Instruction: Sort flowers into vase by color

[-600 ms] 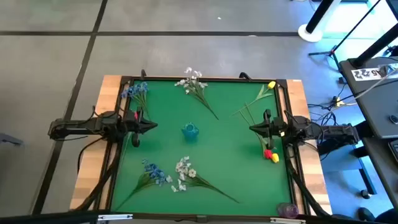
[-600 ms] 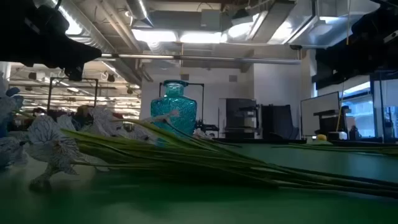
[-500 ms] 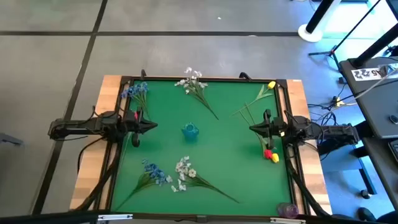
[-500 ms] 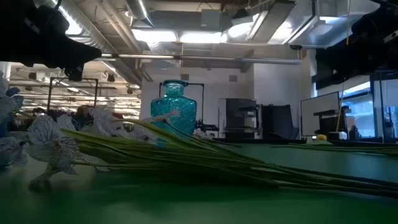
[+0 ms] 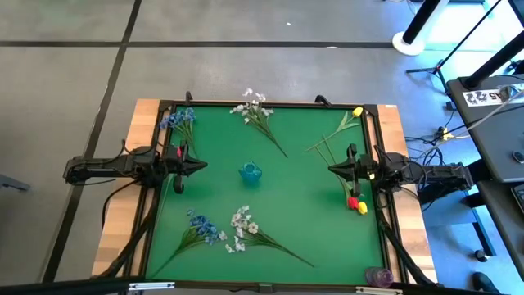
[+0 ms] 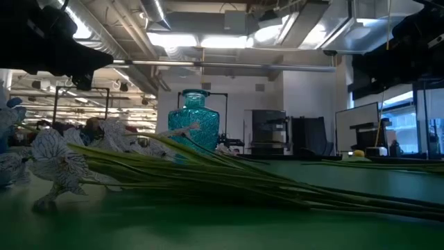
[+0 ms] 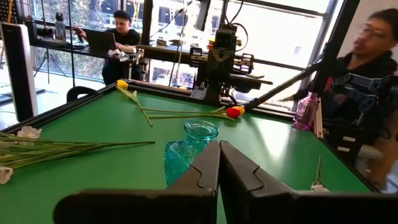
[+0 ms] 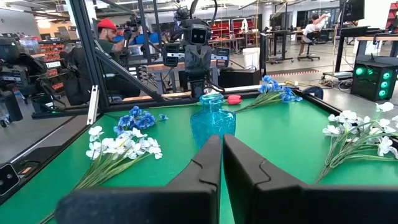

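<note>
A teal glass vase [image 5: 250, 172] stands upright in the middle of the green table [image 5: 295, 213], with nothing in it. Flowers lie flat around it. Blue sprays [image 5: 178, 121] and white sprays [image 5: 255, 108] are at the far side. A yellow tulip [image 5: 357, 112] is at the far right. A red and a yellow tulip [image 5: 356, 205] lie near the right edge. More blue sprays [image 5: 205, 228] and white sprays [image 5: 243, 225] lie on the near side. My left gripper [image 5: 203, 166] is shut left of the vase. My right gripper [image 5: 332, 169] is shut right of it. Both point level at the vase [image 7: 189, 149], with nothing between their fingers.
A black frame rims the table on a wooden base [image 5: 123, 238]. A purple bottle [image 5: 378, 276] stands off the near right corner. People sit at desks beyond the table [image 7: 373, 56]. Bare green surface lies between each gripper and the vase.
</note>
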